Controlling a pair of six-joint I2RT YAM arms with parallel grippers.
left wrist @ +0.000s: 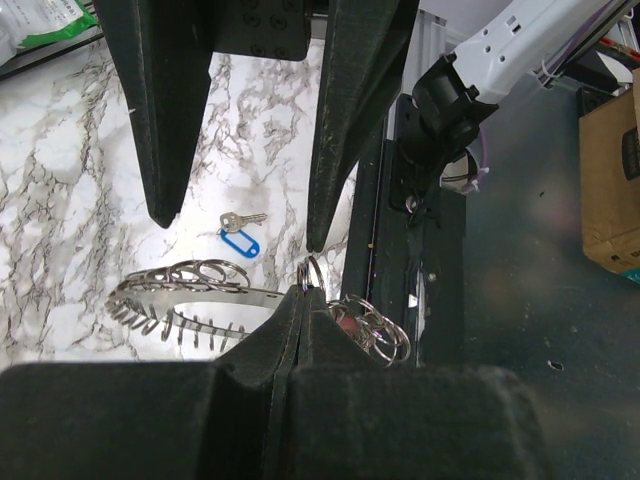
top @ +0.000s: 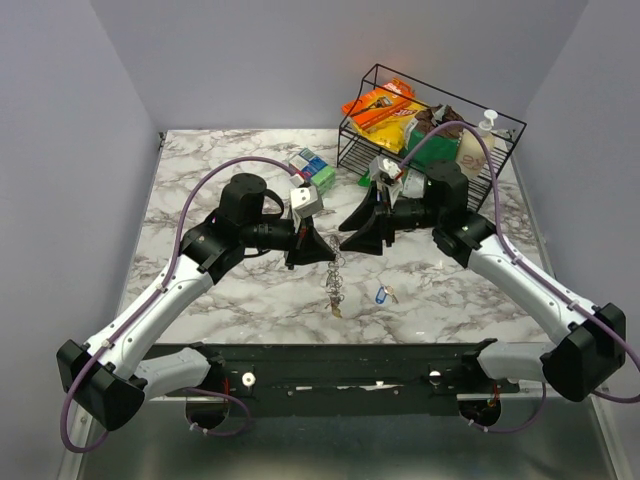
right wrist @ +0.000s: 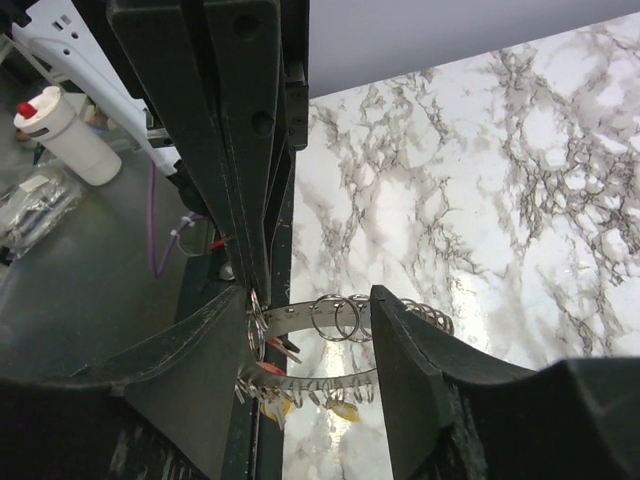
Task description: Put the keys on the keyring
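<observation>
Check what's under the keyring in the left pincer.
Marble table, with the blue key lying off to one side. The left pincer covers part of the keyring.

1. Top view: set high above and behind the arm bases, it looks down and forward over the whole counter [top: 200, 300] from far off.
2. Left wrist view: close in, it looks past the left gripper [left wrist: 300, 300] towards the robot's right.
3. Right wrist view: close in, it looks past the right gripper [right wrist: 310, 300] the opposite way.
4. All three views share the keyring [top: 335, 272] [left wrist: 215, 290] [right wrist: 300, 318].
</observation>
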